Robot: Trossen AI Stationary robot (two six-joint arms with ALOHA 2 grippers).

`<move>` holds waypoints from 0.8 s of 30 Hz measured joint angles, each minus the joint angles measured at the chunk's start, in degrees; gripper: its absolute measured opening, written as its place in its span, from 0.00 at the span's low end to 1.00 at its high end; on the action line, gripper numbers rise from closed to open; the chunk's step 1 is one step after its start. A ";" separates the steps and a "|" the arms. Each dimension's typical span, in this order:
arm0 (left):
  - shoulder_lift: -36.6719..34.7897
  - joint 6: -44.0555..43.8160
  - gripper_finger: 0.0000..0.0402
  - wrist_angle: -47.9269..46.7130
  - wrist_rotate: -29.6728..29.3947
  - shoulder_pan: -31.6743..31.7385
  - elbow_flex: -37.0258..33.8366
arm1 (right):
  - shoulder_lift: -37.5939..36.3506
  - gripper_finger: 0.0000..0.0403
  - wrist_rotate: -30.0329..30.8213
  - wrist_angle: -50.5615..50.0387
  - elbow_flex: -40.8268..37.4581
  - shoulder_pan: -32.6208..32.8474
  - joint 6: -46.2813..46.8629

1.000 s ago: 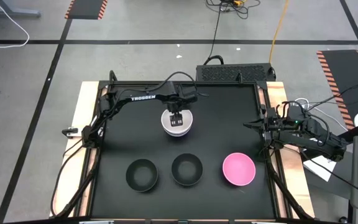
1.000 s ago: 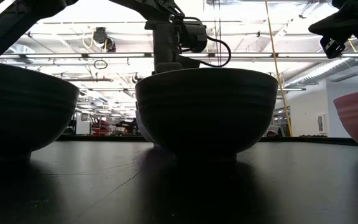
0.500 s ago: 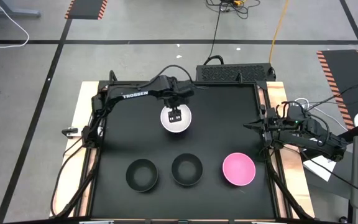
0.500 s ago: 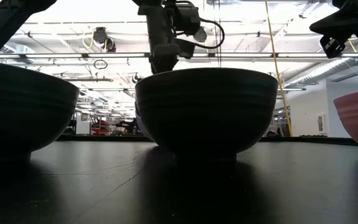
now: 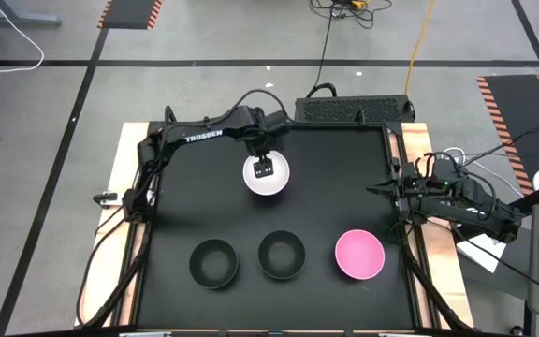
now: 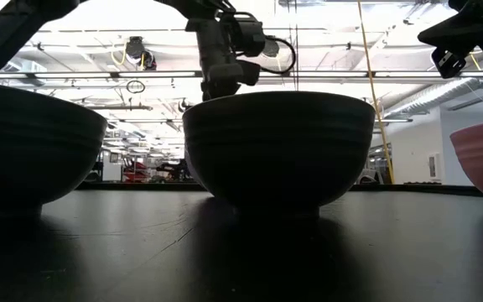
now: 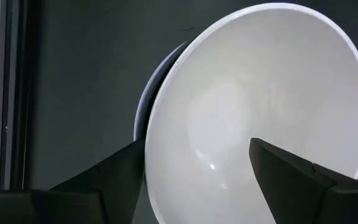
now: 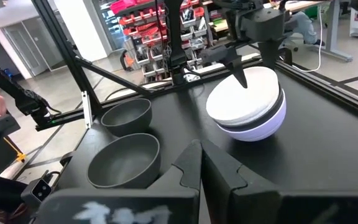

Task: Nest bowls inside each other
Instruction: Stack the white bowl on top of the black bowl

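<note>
White bowl (image 5: 267,176) sits nested; left gripper (image 5: 264,168), jaws apart, is still down at its rim.

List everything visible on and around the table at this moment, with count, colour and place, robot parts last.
white bowl: one, white, back centre of the table, nested on top of a stack.
black bowl in stack: one, black, only its rim shows under the white bowl.
lavender bowl: one, lavender, bottom of that stack.
black bowls: two, black, side by side at the front, left and centre.
pink bowl: one, pink, front right.
table: one, black top.
left claw: open, down at the white bowl.
right claw: shut, waiting at the table's right edge.
</note>
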 joint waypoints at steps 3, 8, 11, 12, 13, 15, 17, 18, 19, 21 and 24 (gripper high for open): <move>0.12 0.04 0.72 -0.04 1.05 0.61 0.00 | 0.00 0.00 0.00 0.00 0.00 0.00 -0.02; 0.91 0.63 0.66 0.23 2.09 1.27 -0.04 | 0.00 0.00 0.00 0.02 0.00 -0.01 -0.02; 1.28 0.71 0.60 1.19 3.07 1.57 -0.02 | 0.00 0.00 0.00 0.00 0.00 0.00 -0.02; 1.66 0.72 0.58 1.13 3.07 1.63 -0.02 | 0.00 0.00 0.00 0.00 0.00 0.00 -0.02; 2.06 0.76 0.55 1.35 3.07 1.63 -0.02 | 0.00 0.00 0.00 0.01 0.00 0.00 -0.02; 2.46 0.76 0.50 1.62 3.23 1.69 -0.08 | 0.00 0.00 0.00 -0.02 0.00 0.00 -0.02; 2.95 0.76 0.43 2.24 3.34 1.72 -0.55 | 0.00 0.00 0.00 0.02 0.00 0.00 -0.02; 3.05 0.77 0.39 2.77 3.73 1.70 -0.84 | 0.00 0.00 -0.02 -0.03 0.00 0.00 -0.02; 3.12 0.79 0.36 3.09 3.99 1.69 -1.44 | 0.00 0.00 -0.02 -0.06 0.00 -0.01 -0.02; 3.16 0.79 0.30 4.11 4.24 1.70 -3.06 | 0.00 0.00 0.00 0.02 0.00 0.00 -0.02; 3.22 0.67 0.24 5.75 4.87 1.67 -5.53 | 0.00 0.00 0.00 0.03 0.00 0.00 -0.02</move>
